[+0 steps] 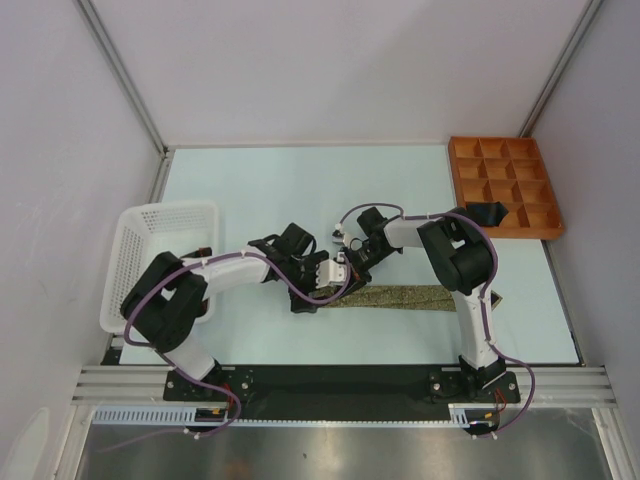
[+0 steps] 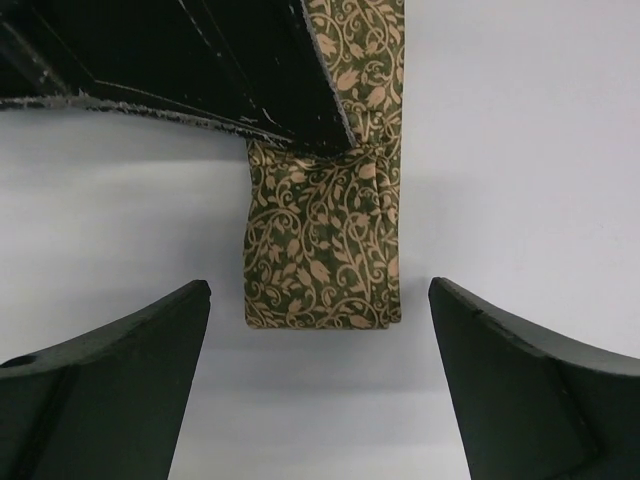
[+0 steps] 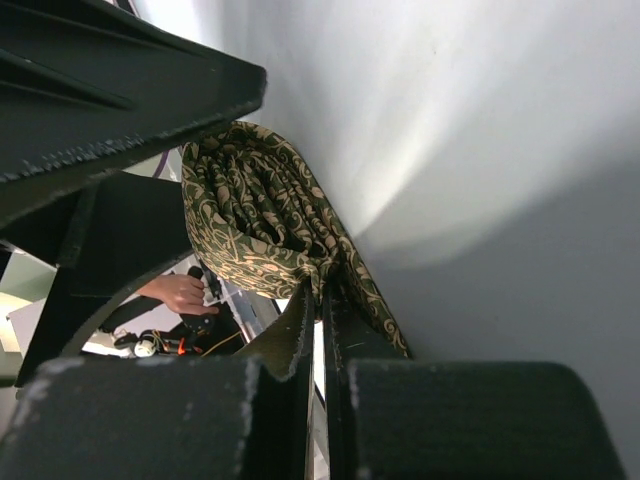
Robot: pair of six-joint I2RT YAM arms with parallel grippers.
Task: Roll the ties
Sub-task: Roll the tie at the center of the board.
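An olive tie (image 1: 400, 297) with a tan leaf pattern lies flat across the table's near middle. Its left end is folded over into a short roll (image 2: 320, 260). My right gripper (image 3: 322, 300) is shut on that rolled end (image 3: 255, 215), with fabric pinched between its fingers. The same gripper (image 1: 348, 272) sits at the tie's left end in the top view. My left gripper (image 2: 320, 385) stands open just short of the roll, a finger on each side and touching nothing. It appears just left of the right one in the top view (image 1: 316, 280). A black tie (image 1: 487, 212) lies bunched in the orange tray.
A white mesh basket (image 1: 135, 230) stands at the left, beside the left arm. An orange compartment tray (image 1: 505, 180) sits at the back right. White walls close in the table on three sides.
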